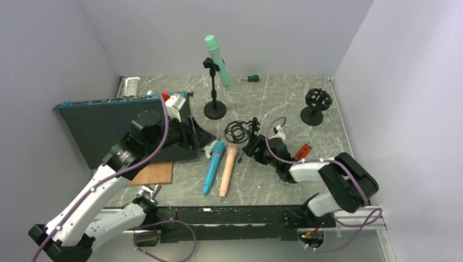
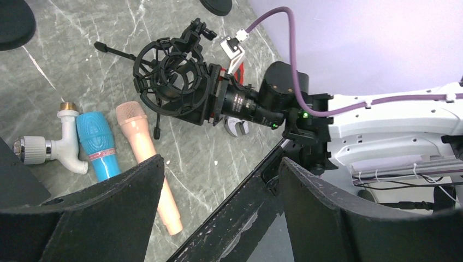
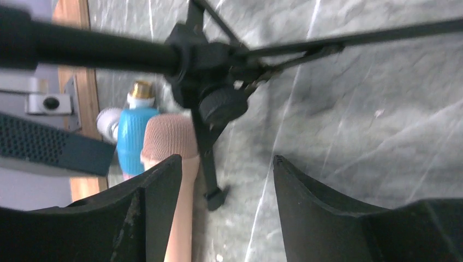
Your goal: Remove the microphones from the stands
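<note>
A mint-green microphone sits tilted in the clip of a black round-base stand at the back middle. My left gripper is open and empty, well in front of that stand, next to a blue microphone and a pink microphone lying on the table. In the left wrist view its jaws stand wide apart. My right gripper is open and empty, right beside a fallen black tripod shock mount. In the right wrist view a tripod leg lies ahead of the jaws.
A dark teal box and a wooden board lie at the left. A second black stand with a round cage is at the back right. A green screwdriver, a red object and a white tap also lie around.
</note>
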You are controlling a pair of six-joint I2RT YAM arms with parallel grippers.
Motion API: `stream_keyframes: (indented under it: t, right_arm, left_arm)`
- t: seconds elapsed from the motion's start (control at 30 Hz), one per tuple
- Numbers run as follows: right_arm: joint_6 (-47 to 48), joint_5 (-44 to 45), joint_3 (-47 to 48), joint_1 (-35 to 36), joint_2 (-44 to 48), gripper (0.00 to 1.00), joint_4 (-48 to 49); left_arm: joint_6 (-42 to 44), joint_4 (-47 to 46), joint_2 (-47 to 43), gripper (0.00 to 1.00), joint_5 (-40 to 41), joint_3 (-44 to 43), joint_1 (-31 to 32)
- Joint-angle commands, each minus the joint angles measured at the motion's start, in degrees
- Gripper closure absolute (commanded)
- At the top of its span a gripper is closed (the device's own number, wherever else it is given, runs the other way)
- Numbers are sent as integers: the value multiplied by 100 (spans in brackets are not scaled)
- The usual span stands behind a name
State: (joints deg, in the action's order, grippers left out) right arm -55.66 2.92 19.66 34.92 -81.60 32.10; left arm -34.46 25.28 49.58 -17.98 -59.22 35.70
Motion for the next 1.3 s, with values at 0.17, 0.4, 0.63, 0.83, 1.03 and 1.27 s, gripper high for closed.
stream_keyframes:
  t: [0.17,0.4,0.63,0.83,1.03,1.27]
  right_arm:
    - [-155,82,697,-955,-1173,45,1424]
    - [306,-593,2201,-1887,-2463,46,744]
    - [1004,-809,3787,-2550,-3327,44,-481]
    - [1636,-1111,4074,-2558,-2965,32,-1335]
    - [1773,-1172,3066,-2199,-1668,18,-1759]
    - [2374,-112,2124,-1402,310,13,-2903]
  left_arm:
    - [132,206,-212,19,221,-99,5]
    - [171,327,-177,20,263,-231,1]
    - [257,621,-298,19,548,-398,-1]
    - [392,911,-361,19,859,-574,6]
    - [465,843,-243,19,930,-718,7]
    - [492,634,-5,19,628,-836,7]
